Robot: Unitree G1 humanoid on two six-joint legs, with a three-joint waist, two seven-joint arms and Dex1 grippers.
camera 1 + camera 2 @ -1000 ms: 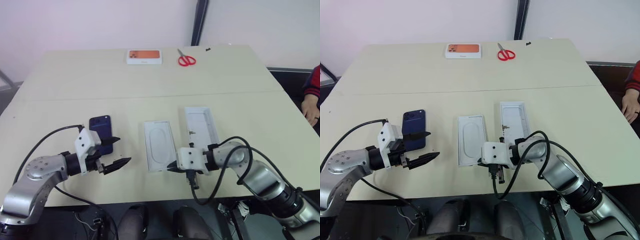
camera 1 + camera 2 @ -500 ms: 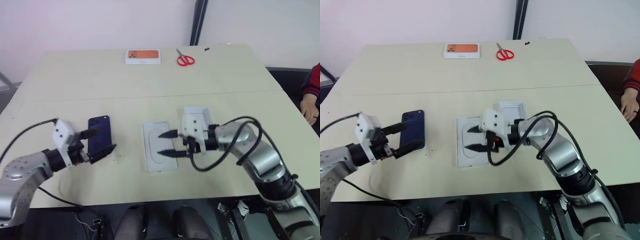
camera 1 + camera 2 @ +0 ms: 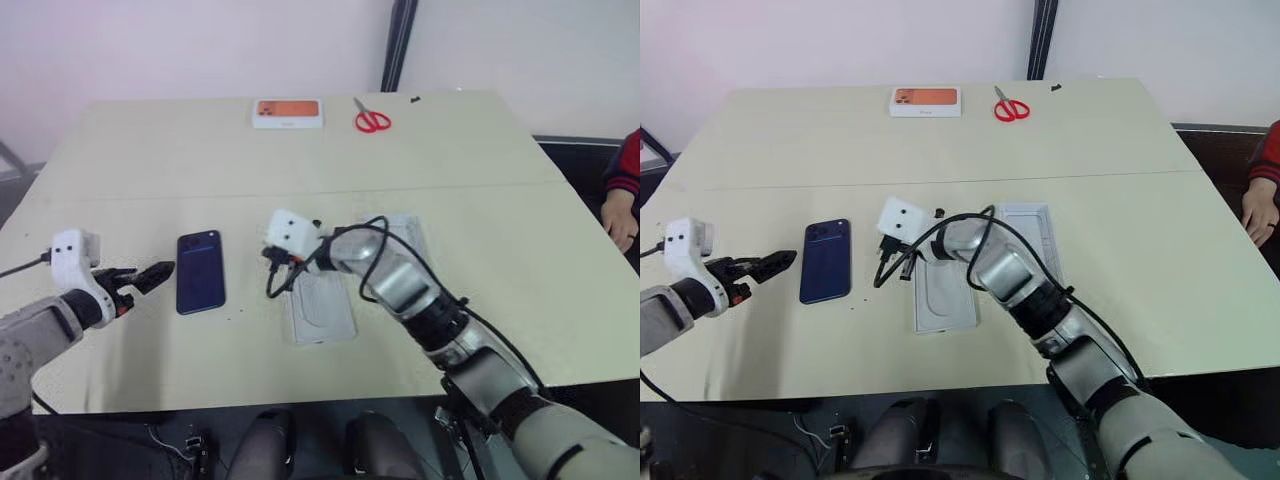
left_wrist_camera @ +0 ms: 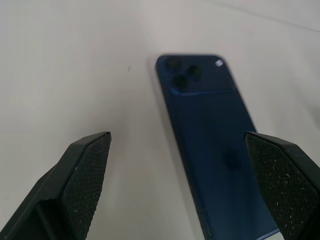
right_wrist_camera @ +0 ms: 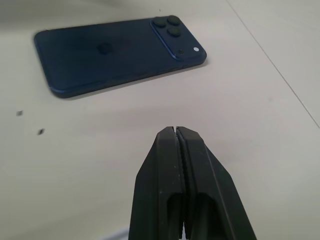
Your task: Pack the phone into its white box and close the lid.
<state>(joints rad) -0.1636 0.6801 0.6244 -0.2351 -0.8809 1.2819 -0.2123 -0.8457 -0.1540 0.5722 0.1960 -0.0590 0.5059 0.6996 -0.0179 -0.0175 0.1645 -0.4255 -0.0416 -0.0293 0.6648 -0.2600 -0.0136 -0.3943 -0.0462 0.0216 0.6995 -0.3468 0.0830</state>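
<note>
1. One flat, glossy dark navy-blue smartphone (image 3: 200, 271) lies back-up on the beige table (image 3: 480, 200), long axis twelve-to-six.
2. Left gripper (image 3: 148, 275), fingers spread wide, sits at its nine o'clock, slightly nearer.
3. Right gripper (image 5: 178, 150), fingers pressed together and empty, points from three o'clock.

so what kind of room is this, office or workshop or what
Probably an office or lab test room: one big pale table against plain walls, holding scissors, an orange-pictured box and a phone.

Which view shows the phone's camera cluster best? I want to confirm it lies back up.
The right wrist view: the phone lies whole, lenses clear. The left wrist view cuts off its end; the eye views show it small on the table.
</note>
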